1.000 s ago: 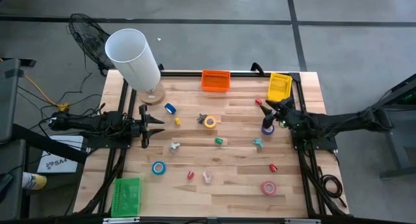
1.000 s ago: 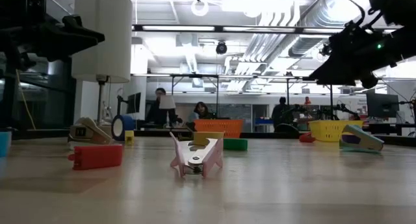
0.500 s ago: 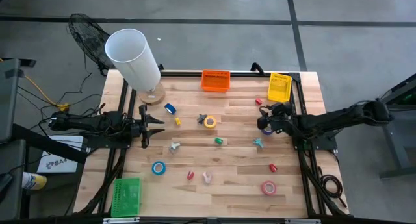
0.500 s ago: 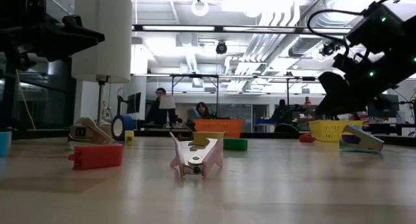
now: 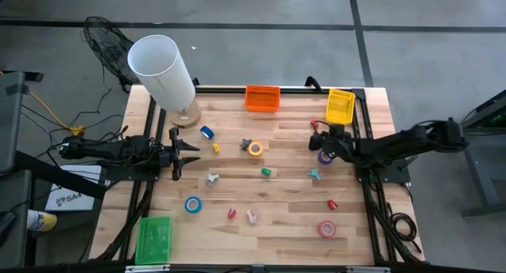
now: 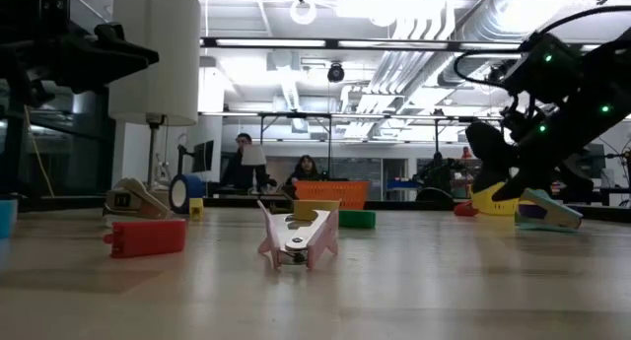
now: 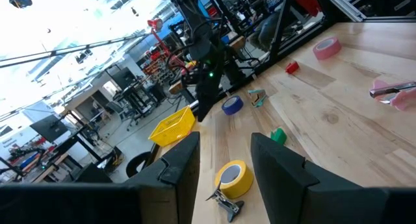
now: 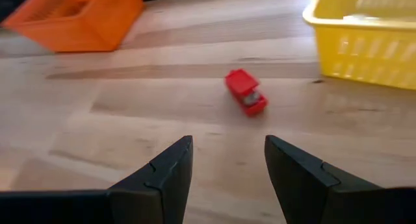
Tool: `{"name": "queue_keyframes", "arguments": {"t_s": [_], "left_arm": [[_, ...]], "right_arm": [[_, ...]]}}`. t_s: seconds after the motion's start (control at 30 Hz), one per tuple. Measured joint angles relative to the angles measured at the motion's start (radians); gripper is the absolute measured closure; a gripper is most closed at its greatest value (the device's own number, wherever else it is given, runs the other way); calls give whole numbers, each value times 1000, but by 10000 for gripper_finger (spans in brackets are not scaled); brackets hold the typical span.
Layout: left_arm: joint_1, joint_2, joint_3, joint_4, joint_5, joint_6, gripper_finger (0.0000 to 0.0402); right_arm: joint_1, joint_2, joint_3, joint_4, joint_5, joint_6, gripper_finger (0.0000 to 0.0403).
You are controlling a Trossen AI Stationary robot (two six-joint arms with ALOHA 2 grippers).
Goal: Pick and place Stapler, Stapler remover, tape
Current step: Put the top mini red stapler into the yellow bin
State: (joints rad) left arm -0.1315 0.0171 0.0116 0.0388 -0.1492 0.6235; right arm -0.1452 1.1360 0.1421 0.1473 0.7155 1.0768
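The right gripper (image 5: pixel 322 140), dark two-finger jaws held apart with nothing between them, is seen low over the wooden table (image 5: pixel 285 233) just in front of the yellow plastic basket (image 5: pixel 340 106), near a small red block-shaped stapler (image 8: pixel 246 92) and a blue tape ring (image 5: pixel 325 157). The left gripper (image 5: pixel 192 153) is parked far from the yellow basket at the opposite table edge, fingers apart and empty. Nothing appears sorted yet: the yellow tape roll (image 5: pixel 255 149), pink-red tape roll (image 5: pixel 326 228), and other blue rings (image 5: pixel 193 204) are still scattered, so most of the task is judged left.
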Motion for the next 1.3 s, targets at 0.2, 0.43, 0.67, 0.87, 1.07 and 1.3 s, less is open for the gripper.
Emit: {"name": "queue_keyframes", "arguments": {"t_s": [0.2,0.43,0.67,0.87,1.07,1.3], "left_arm": [[0,0,0,0,0,0,266],[0,0,0,0,0,0,266],[0,0,0,0,0,0,266],[0,0,0,0,0,0,266],[0,0,0,0,0,0,266],[0,0,0,0,0,0,266]], "right_arm": [[-46,43,1,6,-4,-32,219],[-81,96,1,90,-45,-218,219],[-99,166,1,107,-71,-273,219],[-98,231,3,139,-47,-288,210],[-98,290,3,221,-32,-301,160],[-99,313,-1,298,-16,-340,136]]}}
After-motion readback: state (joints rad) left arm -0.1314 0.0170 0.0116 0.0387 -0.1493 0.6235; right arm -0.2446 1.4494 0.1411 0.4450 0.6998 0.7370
